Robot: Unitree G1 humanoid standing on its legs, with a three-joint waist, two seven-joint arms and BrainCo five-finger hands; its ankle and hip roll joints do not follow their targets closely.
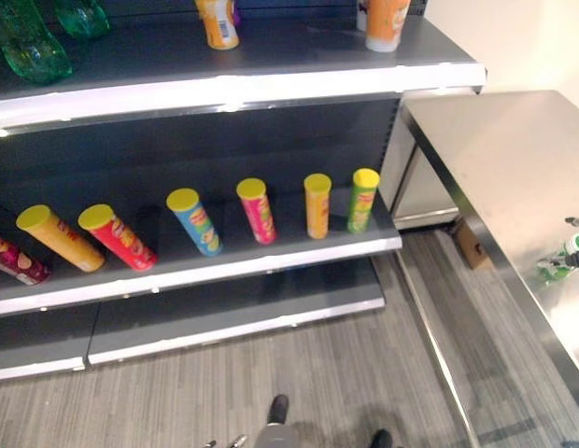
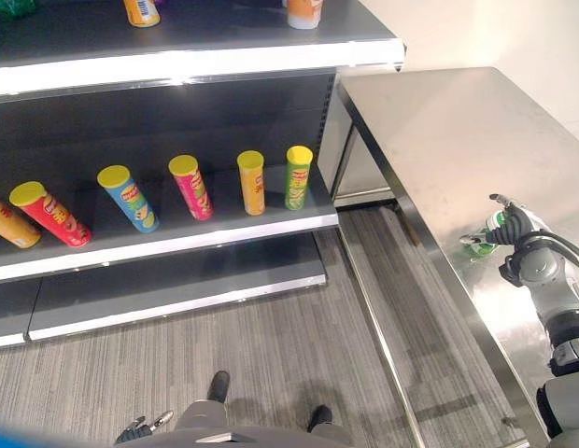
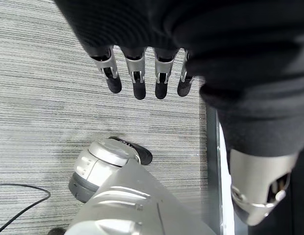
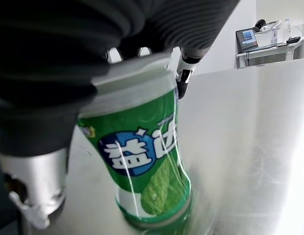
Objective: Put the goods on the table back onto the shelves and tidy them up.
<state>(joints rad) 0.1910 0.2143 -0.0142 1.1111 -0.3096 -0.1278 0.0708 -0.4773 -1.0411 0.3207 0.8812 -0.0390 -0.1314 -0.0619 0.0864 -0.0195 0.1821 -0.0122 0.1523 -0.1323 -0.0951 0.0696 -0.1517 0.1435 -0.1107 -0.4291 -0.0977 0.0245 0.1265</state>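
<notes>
A green gum bottle (image 4: 147, 166) with a white lid stands upright near the front edge of the steel table (image 2: 439, 131), to my right. My right hand (image 2: 514, 229) comes over the bottle (image 2: 481, 245) from above, its fingers (image 4: 184, 73) spread open round the lid and upper body. My left hand (image 3: 161, 81) hangs by my side above the grey floor with straight fingers and holds nothing. The dark shelves (image 1: 271, 257) stand ahead and to the left.
Several chip cans lean in a row on the middle shelf, from a red one (image 2: 49, 213) to a green one (image 2: 298, 175). The top shelf carries green bottles (image 1: 28, 42) and orange containers (image 1: 218, 22). A cardboard box (image 1: 470, 245) sits under the table.
</notes>
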